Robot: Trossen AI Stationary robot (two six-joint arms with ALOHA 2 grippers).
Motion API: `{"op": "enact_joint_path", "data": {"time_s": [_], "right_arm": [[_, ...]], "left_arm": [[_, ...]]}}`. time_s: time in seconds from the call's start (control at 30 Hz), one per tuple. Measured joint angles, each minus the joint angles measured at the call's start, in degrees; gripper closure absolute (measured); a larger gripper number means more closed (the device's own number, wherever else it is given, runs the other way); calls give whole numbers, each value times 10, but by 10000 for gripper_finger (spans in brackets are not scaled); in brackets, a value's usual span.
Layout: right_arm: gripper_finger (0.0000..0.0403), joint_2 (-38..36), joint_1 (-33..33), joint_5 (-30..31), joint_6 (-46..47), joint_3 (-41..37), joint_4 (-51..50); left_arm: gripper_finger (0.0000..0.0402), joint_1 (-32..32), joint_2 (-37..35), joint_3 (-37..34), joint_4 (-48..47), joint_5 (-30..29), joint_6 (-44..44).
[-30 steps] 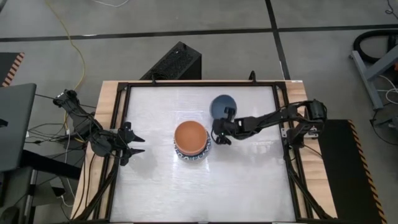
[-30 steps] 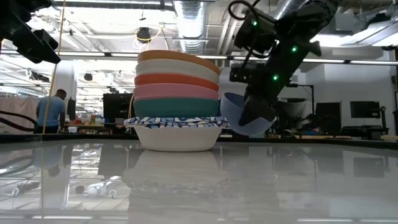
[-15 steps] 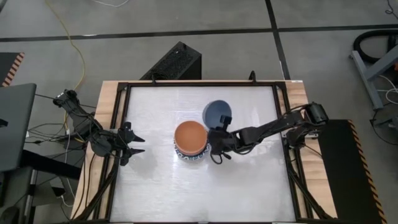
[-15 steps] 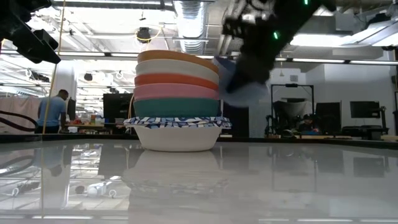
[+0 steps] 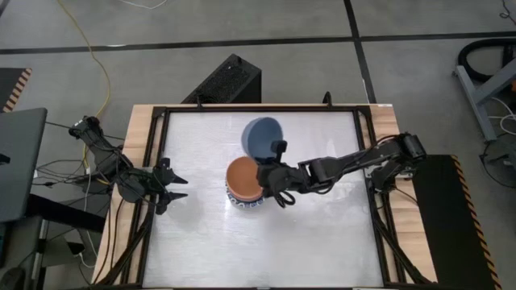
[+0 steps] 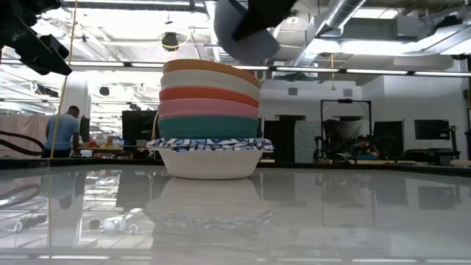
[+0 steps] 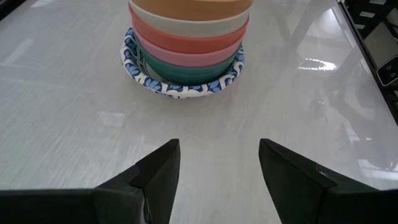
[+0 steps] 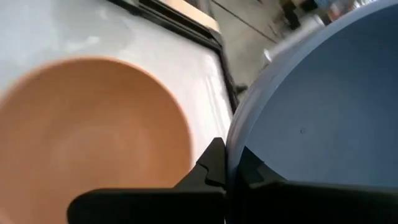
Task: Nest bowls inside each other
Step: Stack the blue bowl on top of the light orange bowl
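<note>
You are nearly finished: the stack (image 5: pixel 247 184) is sitting nested mid-tabletop, orange bowl (image 8: pixel 93 134) topmost. Your right hand (image 5: pixel 278 173) is pinching the blue bowl's (image 5: pixel 263 138) rim, held above the stack (not yet dropped in). Your left hand (image 7: pixel 217 168) is waiting part open, empty, by the left edge.

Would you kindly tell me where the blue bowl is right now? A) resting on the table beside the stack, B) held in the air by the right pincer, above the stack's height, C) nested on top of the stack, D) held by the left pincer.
B: the right pincer pinches the blue bowl's rim, and the low view shows it airborne above the stack.
</note>
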Motion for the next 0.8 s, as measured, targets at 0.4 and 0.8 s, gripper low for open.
{"op": "enact_joint_path", "data": {"time_s": [0.4,0.8], "right_arm": [[395,0,-5,-260,-155,1,35],[396,0,-5,-333,-122,1,-80]], "left_arm": [[194,0,0,0,0,0,0],[194,0,0,0,0,0,0]]}}
